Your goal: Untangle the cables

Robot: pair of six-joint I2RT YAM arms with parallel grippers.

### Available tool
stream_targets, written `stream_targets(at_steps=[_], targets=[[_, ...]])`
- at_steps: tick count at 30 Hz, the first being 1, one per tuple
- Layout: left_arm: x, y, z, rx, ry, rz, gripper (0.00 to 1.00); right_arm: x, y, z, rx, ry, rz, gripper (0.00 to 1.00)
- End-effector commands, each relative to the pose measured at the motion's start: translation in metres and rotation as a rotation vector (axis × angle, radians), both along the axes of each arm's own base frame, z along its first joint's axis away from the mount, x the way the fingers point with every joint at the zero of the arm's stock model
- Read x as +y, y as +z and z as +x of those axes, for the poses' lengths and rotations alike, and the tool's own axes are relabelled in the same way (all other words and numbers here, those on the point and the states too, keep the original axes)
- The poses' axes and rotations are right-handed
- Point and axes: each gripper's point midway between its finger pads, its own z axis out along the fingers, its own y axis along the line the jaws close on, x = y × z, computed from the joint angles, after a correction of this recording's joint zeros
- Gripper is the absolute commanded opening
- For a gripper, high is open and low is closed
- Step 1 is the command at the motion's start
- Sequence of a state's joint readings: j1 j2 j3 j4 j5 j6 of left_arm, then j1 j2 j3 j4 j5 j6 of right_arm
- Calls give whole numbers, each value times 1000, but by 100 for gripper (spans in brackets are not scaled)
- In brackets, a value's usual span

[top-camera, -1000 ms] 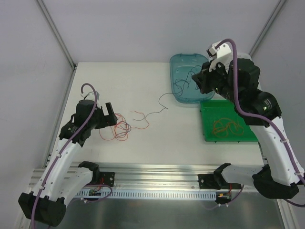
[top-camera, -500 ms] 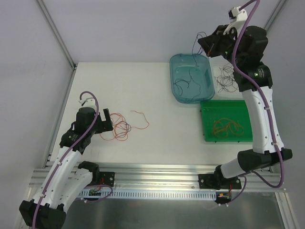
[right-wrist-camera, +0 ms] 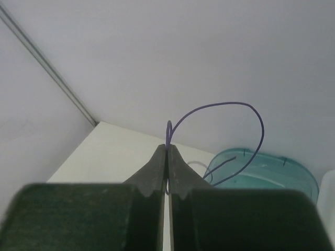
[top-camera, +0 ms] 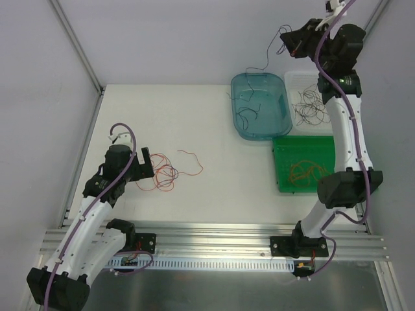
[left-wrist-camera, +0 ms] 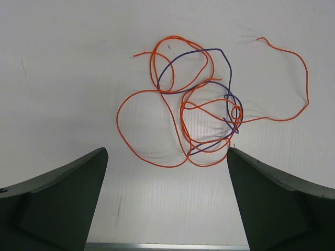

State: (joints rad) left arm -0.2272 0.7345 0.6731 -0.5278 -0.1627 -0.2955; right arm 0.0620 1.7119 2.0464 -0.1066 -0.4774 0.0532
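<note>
Well, I judge the sorting to be past halfway. My right gripper [top-camera: 290,40], raised in the upper right of the overhead view, has its jaws pinched together on a thin, hair-like dark purple wire [right-wrist-camera: 246,106]. The wire arcs up from the tips and trails down toward the teal translucent plastic tub [top-camera: 235,107]. A few dark strands [top-camera: 249,111] already lie in that tub. Right of it, a clear shallow tray [top-camera: 293,79] holds thin black wires [top-camera: 308,107]. Below, a green rectangular tray [top-camera: 281,184] holds coiled orange wires [top-camera: 308,172].

What is left sits at centre left of the overhead view: a knot of orange-red and purple wires [left-wrist-camera: 201,117] on the white table [top-camera: 214,188], with a loose orange tail running off to its right. My left gripper [left-wrist-camera: 165,157] hovers over it with jaws spread wide, holding nothing. At least one purple wire threads through the orange loops, so that part is not yet separated.

I cannot tell whether the lifted wire's lower end touches the tub or hangs free, because it nearly vanishes against the wall. I cannot count the orange wires in the knot either. The right wrist view shows almost nothing of the clear tray and none of the green one, and overhead the right arm hides part of the clear tray.
</note>
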Motion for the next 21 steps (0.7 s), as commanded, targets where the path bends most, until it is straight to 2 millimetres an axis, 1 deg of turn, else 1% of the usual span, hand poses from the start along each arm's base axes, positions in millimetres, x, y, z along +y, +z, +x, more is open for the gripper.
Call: stream_targets(at_steps=[1,3,4,5,6,7,8,9,10,11,12,13,14,16,17,18,20,21], targets=[[5,4,7,-25,15,19,99,0,-50,34,57,-1,-6,1],[5,4,7,-24,17,19,99,-6,-85,52,98,-50,-25,1],[5,2,7,-19,15,17,99,-9,-116,58,156,-68,-30,1],[4,2,7,-19,13,15,99,-14,-135,65,197,-102,-37,1],[4,2,7,-17,11,16,99,-15,-163,73,255,-110,-42,1],[4,3,7,-18,11,14,99,-15,-184,78,303,-112,-49,1],[4,1,7,-12,10,16,99,-14,-207,78,375,-108,-57,2],[3,1,7,-12,7,16,99,-13,-224,80,418,-105,-62,4],[3,1,7,-12,5,14,99,-12,-256,84,485,-102,-69,7],[3,0,7,-8,5,14,99,-9,-274,80,545,-94,-75,21],[2,1,7,-8,4,12,99,-7,-285,79,578,-83,-79,28],[2,1,7,-8,3,13,99,-3,-297,77,607,-68,-86,34],[3,1,7,-8,4,13,99,0,-304,70,637,-54,-95,43],[2,1,7,-11,3,12,99,8,-304,61,631,-34,-145,50],[3,0,7,-8,5,12,99,8,-291,54,614,-43,-161,57],[2,1,7,-11,3,12,99,15,-289,47,612,-32,-179,59],[3,1,7,-10,4,13,99,17,-272,30,591,-34,-230,63],[3,2,7,-14,4,12,99,27,-269,20,590,-16,-252,65]])
